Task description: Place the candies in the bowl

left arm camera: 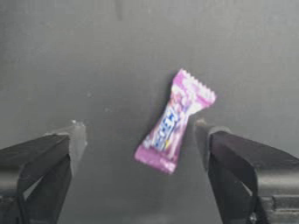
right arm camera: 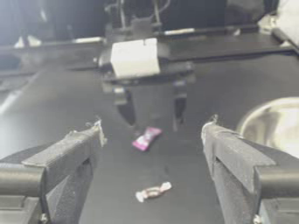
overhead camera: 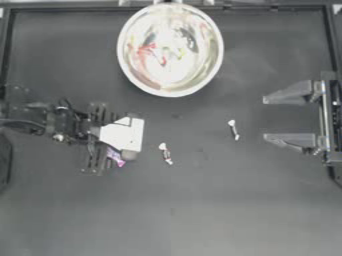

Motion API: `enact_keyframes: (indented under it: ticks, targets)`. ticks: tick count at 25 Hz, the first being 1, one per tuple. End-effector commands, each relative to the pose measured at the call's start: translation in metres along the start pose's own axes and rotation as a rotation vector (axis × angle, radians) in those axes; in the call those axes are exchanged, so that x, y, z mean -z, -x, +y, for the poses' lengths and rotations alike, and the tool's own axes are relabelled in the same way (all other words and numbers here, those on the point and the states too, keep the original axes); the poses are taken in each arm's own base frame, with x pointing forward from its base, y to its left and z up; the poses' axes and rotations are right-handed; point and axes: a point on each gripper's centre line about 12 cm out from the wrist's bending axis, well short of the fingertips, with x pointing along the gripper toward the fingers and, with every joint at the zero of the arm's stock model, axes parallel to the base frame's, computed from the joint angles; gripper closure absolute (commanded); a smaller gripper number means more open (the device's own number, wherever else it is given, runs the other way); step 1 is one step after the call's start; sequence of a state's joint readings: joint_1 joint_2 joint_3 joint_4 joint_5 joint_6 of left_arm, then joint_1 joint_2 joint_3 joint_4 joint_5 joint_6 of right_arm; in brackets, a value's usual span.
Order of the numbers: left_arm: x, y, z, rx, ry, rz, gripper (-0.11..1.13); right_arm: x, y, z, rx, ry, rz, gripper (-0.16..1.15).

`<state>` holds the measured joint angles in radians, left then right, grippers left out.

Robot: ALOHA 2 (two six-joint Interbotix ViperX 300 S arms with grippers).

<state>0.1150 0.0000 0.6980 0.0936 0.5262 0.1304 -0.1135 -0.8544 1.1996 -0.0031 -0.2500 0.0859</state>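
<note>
At the table's left, the left gripper (left arm camera: 140,135) hangs spread over the pink candy (left arm camera: 174,121), not touching it. Two white candies (overhead camera: 165,153) (overhead camera: 233,128) lie mid-table; the bowl (overhead camera: 130,70) sits far. The right gripper (overhead camera: 288,116) waits right, spread.

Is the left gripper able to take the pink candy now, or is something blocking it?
Probably yes. The left gripper is open right over the pink candy, which lies flat on the table between the jaws with nothing else close by. The right gripper waits far off at the right side.

My left arm (overhead camera: 73,127) dark with a white wrist block, black cables at frame left, my right gripper (overhead camera: 290,117) grey wedge jaws
</note>
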Motion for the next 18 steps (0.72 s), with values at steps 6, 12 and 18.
enact_keyframes:
  ticks: [6,12,18]
  targets:
    - [-0.008,-0.008,-0.004,0.019,0.014,0.001,0.0,-0.005,-0.001,0.002,-0.007,-0.01,-0.024,0.01]
    - [-0.01,-0.013,-0.004,0.025,0.016,0.013,0.08,-0.005,-0.001,0.002,-0.006,-0.013,-0.026,0.01]
    - [-0.006,-0.013,-0.008,0.049,0.003,0.051,0.62,-0.005,-0.001,0.001,-0.005,-0.017,-0.026,0.01]
